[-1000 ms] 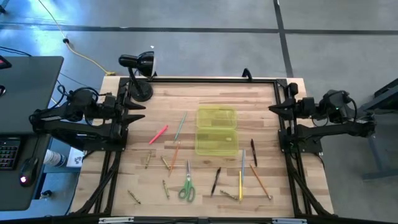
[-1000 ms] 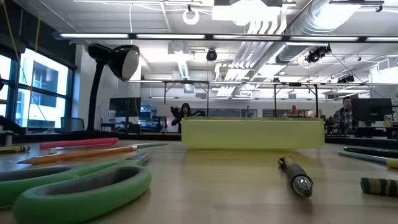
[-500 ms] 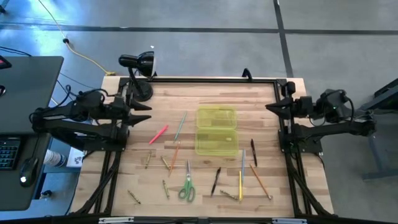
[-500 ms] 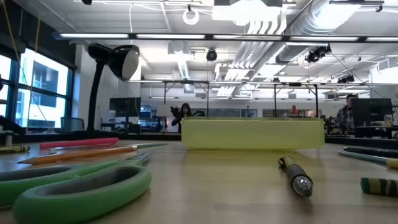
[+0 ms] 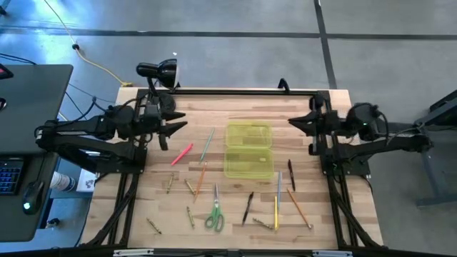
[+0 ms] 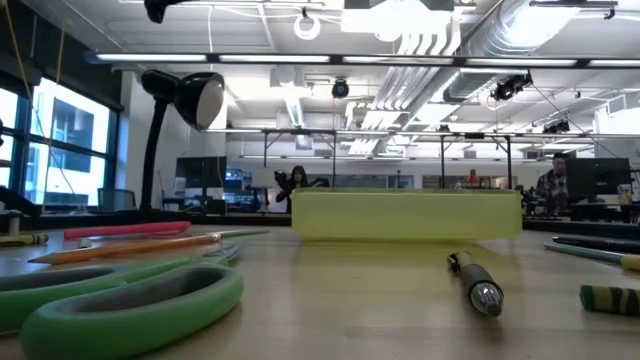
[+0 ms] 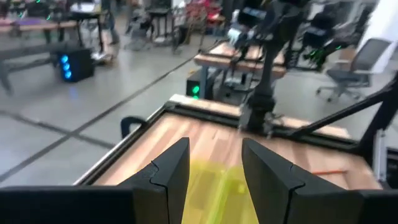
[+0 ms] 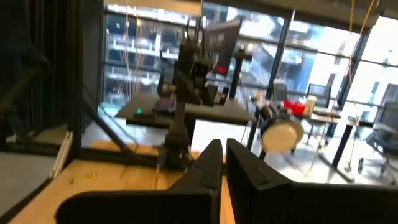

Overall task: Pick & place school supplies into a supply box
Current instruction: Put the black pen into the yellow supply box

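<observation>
Bare wood rings the translucent yellow-green plastic supply box (image 5: 249, 150) at table centre, your widest clear stretch running from 11 to 1 o'clock. Thin pens and pencils (image 5: 278, 200), the red-pink marker (image 5: 182, 153) and green-handled scissors (image 5: 214, 215) lie scattered from 3 round to 9 o'clock. Your left gripper (image 5: 173, 130) hangs empty near 10 o'clock with fingers spread; your right gripper (image 5: 299, 121), near 2 o'clock, shows fingers almost together, empty.

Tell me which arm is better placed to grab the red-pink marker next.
Left. The left gripper, fingers apart, hangs close beside the red-pink marker on the table's left part. The right gripper sits beyond the supply box, farther off.
</observation>
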Available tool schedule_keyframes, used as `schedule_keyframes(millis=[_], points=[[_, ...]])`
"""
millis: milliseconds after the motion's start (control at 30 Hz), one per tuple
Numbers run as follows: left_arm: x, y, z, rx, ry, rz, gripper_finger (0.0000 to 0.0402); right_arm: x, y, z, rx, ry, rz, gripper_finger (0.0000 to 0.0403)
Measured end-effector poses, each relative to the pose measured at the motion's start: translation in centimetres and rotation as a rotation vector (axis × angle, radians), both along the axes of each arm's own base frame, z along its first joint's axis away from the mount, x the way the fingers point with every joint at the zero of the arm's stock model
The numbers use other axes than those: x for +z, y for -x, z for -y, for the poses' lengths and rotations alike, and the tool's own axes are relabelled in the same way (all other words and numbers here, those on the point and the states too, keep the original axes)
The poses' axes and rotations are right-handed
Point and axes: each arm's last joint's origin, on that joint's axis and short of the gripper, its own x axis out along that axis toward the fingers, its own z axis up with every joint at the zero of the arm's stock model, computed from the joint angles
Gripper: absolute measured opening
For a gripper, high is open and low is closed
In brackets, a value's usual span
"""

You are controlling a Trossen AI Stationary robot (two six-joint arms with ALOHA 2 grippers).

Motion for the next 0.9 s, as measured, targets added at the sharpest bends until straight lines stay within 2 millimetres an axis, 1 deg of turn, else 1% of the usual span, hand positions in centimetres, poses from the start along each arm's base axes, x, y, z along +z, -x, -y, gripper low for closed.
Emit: schedule_keyframes(millis=[100,200,333,433,567,700,900], points=[[-0.9,0.1,0.0,0.016,0.043,-0.083,0.0179,-0.4,-0.4,0.1,-0.029,-0.004,-0.033,0.0002],[-1.7,-0.1,0.0,0.022,0.066,-0.16,0.0179,-0.8,-0.8,0.4,-0.125,0.005,-0.079,0.0012],[-2.1,-0.7,0.0,0.024,0.063,-0.19,0.0179,-1.3,-1.4,0.7,-0.241,0.141,-0.141,0.0029],[-2.3,-1.1,-0.1,0.032,0.057,-0.205,0.0179,-1.1,-1.9,0.7,-0.256,0.176,-0.118,0.0038],[-2.8,-1.9,-0.1,0.064,0.076,-0.236,0.0179,-1.0,-2.4,0.7,-0.263,0.139,-0.095,0.0037],[-3.4,-2.5,-0.2,0.082,0.064,-0.283,0.0179,-1.6,-2.4,0.8,-0.27,0.118,-0.153,0.0039],[-3.9,-3.2,-0.2,0.077,0.023,-0.328,0.0179,-2.8,-2.4,0.8,-0.276,0.085,-0.273,0.0068]])
